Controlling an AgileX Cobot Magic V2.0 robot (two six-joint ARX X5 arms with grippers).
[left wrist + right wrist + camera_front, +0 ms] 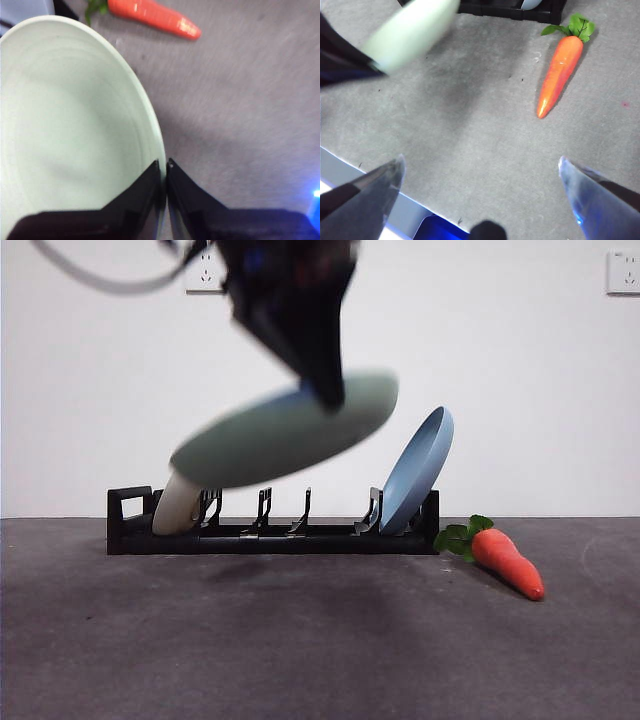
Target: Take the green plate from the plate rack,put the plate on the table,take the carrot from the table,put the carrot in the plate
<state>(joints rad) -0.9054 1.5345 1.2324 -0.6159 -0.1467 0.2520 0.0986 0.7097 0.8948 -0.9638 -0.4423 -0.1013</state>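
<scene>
Three plates, one carrot and one rack are on show. The green plate (285,430) hangs in the air above the plate rack (272,537), tilted so that its right side sits higher than its left, and blurred. The left gripper (328,392) comes down from the top of the front view, big and dark, and pinches the plate's upper rim. In the left wrist view the two black jaws of that gripper (165,172) are pressed together on the edge of the green plate (70,125), whose pale hollow face fills most of that picture.

Two plates stand in the rack: a cream-white plate (180,506) at its left end, beside the square loop, and a blue plate (418,472) at its right end, leaning to the right. The slots between them hold no plates.

The single carrot (507,561) lies on the table (300,640) just beside the rack's right end, with its green leaves toward the rack and its tip pointing away.

The right gripper (480,180) hovers over bare table with its two jaws spread wide apart and nothing between them. Its wrist view shows the carrot (559,76) lying well ahead of it.
</scene>
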